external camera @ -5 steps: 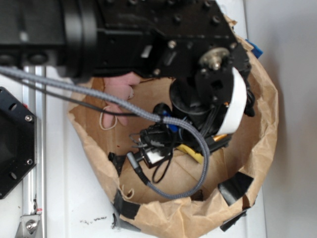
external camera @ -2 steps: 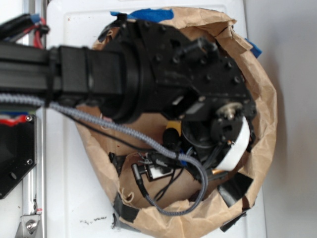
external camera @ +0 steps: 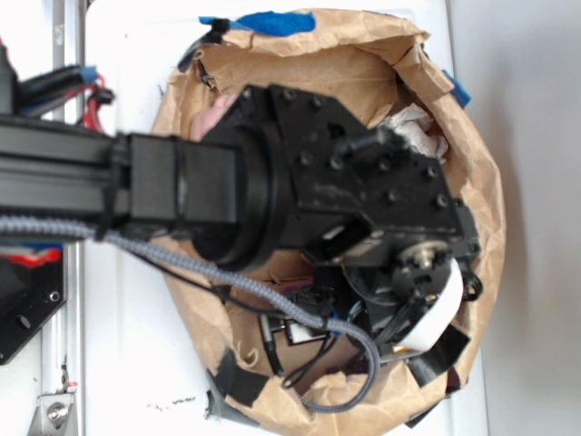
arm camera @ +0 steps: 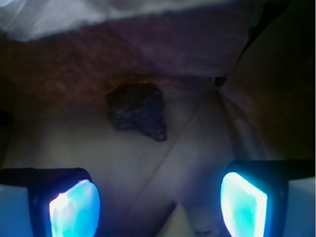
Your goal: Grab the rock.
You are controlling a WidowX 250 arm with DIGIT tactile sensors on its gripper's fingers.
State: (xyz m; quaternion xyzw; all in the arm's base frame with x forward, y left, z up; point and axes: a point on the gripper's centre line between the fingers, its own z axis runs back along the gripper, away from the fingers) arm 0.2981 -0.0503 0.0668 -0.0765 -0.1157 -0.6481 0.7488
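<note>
A dark, lumpy rock (arm camera: 138,112) lies on the brown paper floor of the bag in the wrist view, ahead of my gripper (arm camera: 158,206) and slightly left of centre. My gripper is open, its two glowing blue fingertips (arm camera: 75,210) set wide apart with a pale, pointed object between them at the bottom edge of the view. The rock sits well beyond the fingertips and touches neither. In the exterior view the black arm covers the rock, and the gripper head (external camera: 399,291) hangs low inside the paper bag (external camera: 486,195).
The bag's crumpled walls rise all around, with a steep dark fold (arm camera: 266,94) on the right. Crumpled white paper (external camera: 413,127) and a pink item (external camera: 213,116) lie at the bag's far side. Black tape patches (external camera: 440,350) and a grey cable (external camera: 272,295) cross the near rim.
The arm has swung down and forward over the bag, carrying the gripper head toward the bag's lower right. The far rim, white paper and blue tape have come into view.
</note>
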